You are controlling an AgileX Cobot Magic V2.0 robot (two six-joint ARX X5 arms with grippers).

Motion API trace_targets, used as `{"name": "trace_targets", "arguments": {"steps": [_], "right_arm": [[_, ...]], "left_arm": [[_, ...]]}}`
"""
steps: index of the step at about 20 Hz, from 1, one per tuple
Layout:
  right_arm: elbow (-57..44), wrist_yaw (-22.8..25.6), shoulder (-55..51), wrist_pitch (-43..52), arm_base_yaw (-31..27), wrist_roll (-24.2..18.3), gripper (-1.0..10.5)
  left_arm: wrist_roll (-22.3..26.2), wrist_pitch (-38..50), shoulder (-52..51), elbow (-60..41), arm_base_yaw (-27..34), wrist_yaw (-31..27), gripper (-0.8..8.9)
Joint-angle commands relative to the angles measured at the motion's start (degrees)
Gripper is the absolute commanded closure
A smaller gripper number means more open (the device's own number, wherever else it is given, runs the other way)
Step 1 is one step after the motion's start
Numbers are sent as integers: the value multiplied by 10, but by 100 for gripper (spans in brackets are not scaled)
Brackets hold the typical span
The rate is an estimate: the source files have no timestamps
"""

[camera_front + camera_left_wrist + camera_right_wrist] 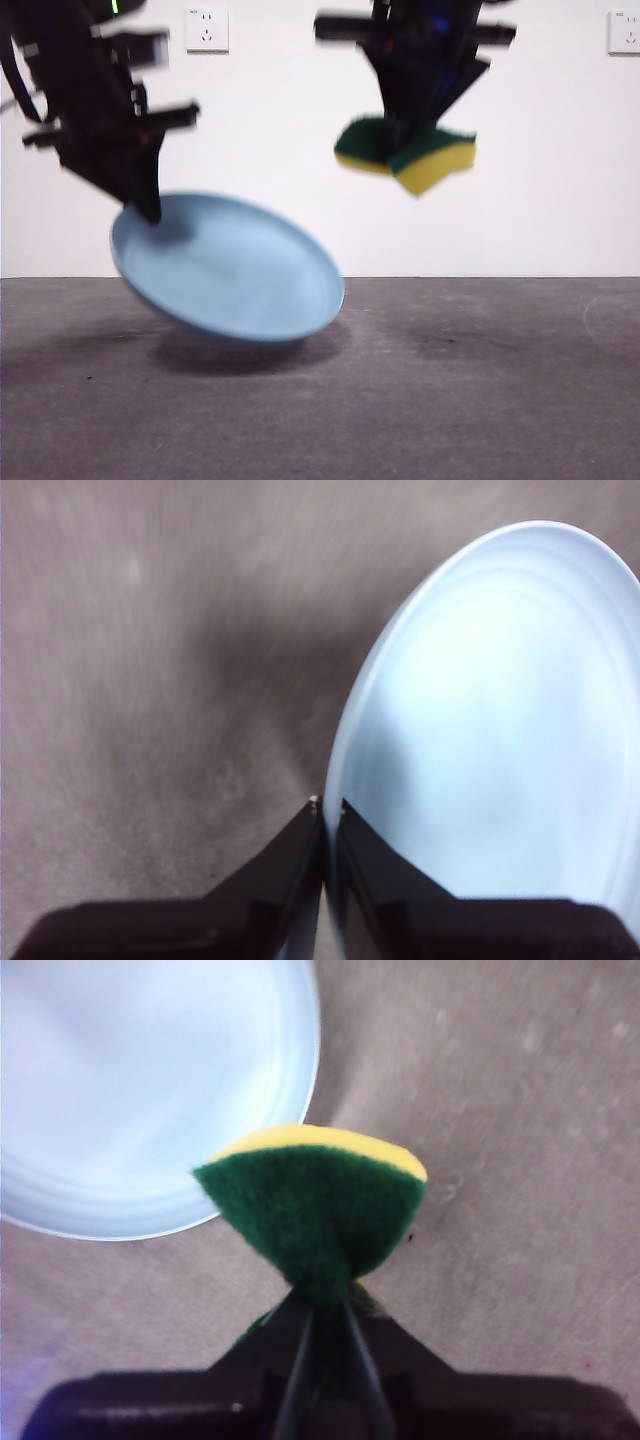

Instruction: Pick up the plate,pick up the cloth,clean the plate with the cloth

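The light-blue plate (230, 270) hangs tilted just above the grey table, held by its upper left rim. My left gripper (148, 208) is shut on that rim; in the left wrist view the jaws (328, 810) pinch the plate's edge (500, 730). My right gripper (400, 135) is high at the upper middle, shut on the cloth (408, 152), a yellow sponge with a dark green layer. In the right wrist view the sponge (318, 1205) is squeezed between the jaws (325, 1310), with the plate (140, 1090) below and beside it.
The grey table (450, 400) runs across the lower half of the front view, with the plate's shadow under it. A white wall with two sockets (206, 30) stands behind.
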Motion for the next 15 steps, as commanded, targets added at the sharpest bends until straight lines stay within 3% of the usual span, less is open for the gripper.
{"name": "trace_targets", "arguments": {"steps": [1, 7, 8, 10, 11, 15], "right_arm": [[-3, 2, -17, 3, 1, 8, 963], [-3, 3, -72, 3, 0, 9, 963], [-3, 3, -78, 3, -1, 9, 963], [-3, 2, -83, 3, -8, 9, 963], [-3, 2, -83, 3, -13, 10, 963], [-4, -3, -69, 25, -49, 18, 963]], "left_arm": [[8, 17, 39, -3, 8, 0, 822], [8, 45, 140, -3, 17, -3, 809], [8, 40, 148, -3, 18, -3, 726], [5, 31, 150, -3, 19, -4, 406], [-2, 27, 147, -3, 19, -4, 369], [-40, 7, 121, -3, 18, -3, 373]]}}
